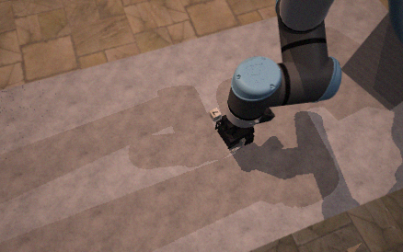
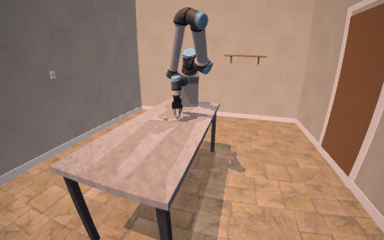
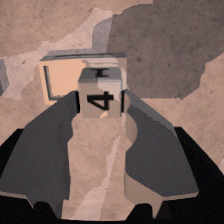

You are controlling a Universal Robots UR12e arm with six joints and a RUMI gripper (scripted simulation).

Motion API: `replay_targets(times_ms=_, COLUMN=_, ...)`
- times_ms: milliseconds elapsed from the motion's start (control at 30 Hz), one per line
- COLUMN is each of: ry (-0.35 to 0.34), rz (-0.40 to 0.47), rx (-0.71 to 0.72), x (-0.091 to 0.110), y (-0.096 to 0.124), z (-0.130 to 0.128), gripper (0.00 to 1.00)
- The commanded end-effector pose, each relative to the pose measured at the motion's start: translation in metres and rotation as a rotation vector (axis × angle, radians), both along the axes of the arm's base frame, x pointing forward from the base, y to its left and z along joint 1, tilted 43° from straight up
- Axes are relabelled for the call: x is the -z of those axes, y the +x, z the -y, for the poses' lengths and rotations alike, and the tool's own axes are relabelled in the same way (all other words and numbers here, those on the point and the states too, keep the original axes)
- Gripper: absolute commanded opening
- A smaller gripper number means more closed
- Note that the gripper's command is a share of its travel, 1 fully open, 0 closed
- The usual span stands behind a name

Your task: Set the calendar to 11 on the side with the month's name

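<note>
My gripper [image 3: 101,92] [image 2: 177,116] is shut on a pale cube [image 3: 113,110]. The cube shows a black 4 turned sideways towards the wrist camera, and part of another dark mark on the face beyond. The tray [image 3: 44,82] is behind and below the held cube in the wrist view. Its left part shows a lit, empty inside; the cube covers much of its right part. A second pale cube [image 1: 213,118] [image 2: 165,118] lies on the table beside the gripper, with a dark digit on top that is too small to read surely. The month's name is not visible.
The table [image 1: 69,184] [image 2: 131,144] carries broad arm shadows. The loose cube stands close to the gripper's side in the top view. The arm's base pedestal [image 2: 190,93] stands at the far end of the table.
</note>
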State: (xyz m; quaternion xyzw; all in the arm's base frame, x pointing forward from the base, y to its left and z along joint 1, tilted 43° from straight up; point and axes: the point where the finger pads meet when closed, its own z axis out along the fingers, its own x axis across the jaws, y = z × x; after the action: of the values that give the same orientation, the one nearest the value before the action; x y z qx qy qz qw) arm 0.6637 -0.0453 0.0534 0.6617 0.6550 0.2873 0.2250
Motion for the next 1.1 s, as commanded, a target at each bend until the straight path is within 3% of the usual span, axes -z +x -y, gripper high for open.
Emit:
replay_targets(times_ms=0, ry=-0.001, rz=0.001, rx=-0.001, x=0.0004, y=0.0022, z=-0.0007, gripper=0.10)
replay_targets(times_ms=1067, ry=-0.001, rz=0.001, rx=-0.001, x=0.0075, y=0.0090, z=-0.0014, gripper=0.10)
